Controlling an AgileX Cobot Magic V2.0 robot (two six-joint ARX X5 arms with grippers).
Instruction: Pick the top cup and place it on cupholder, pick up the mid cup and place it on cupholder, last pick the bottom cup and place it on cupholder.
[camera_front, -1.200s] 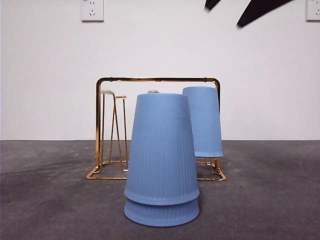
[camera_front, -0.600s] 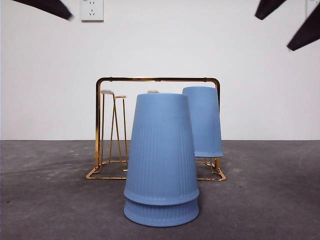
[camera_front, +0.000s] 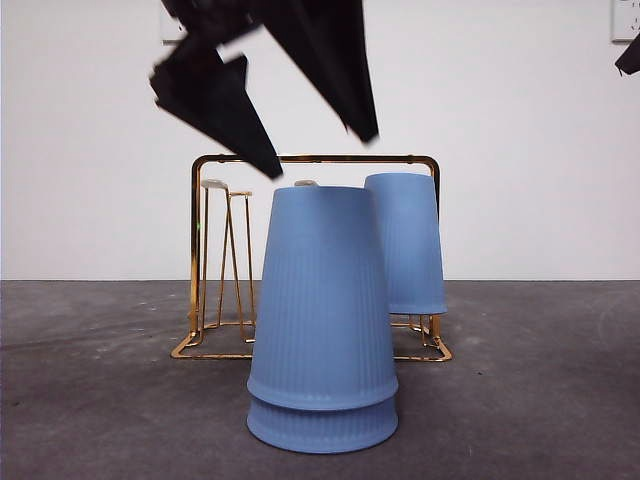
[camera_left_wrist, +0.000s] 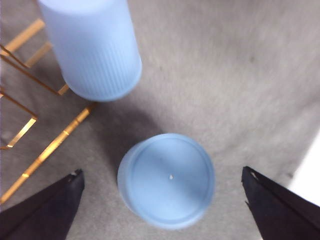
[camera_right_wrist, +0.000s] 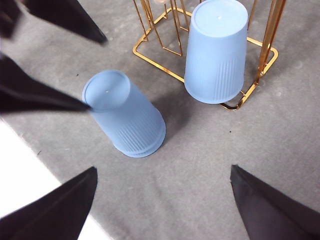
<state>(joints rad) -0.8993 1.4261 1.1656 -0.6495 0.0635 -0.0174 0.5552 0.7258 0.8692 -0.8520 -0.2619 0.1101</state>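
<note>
Two blue cups stand upside down, nested as one stack (camera_front: 322, 290), near the table's front; the lower cup's rim (camera_front: 322, 428) shows beneath the upper one. Behind stands the gold wire cupholder (camera_front: 215, 160), with a third blue cup (camera_front: 408, 240) inverted on its right prong. My left gripper (camera_front: 320, 150) hangs open just above the stack, one jaw to each side. In the left wrist view the stack's flat top (camera_left_wrist: 167, 177) lies between the jaws of the left gripper (camera_left_wrist: 162, 175). My right gripper (camera_right_wrist: 164, 171) is open, holds nothing and sits high, away from the stack (camera_right_wrist: 125, 117).
Bare white-tipped prongs (camera_front: 214, 185) stand on the cupholder's left side. The grey mat (camera_front: 540, 400) ends at a white edge (camera_right_wrist: 30, 175) near the stack. A black tip of the right arm (camera_front: 630, 55) shows at the top right corner.
The left gripper has swung in from the top left corner and come down over the stack. The right arm has drawn back toward the top right corner. No cup has moved.
</note>
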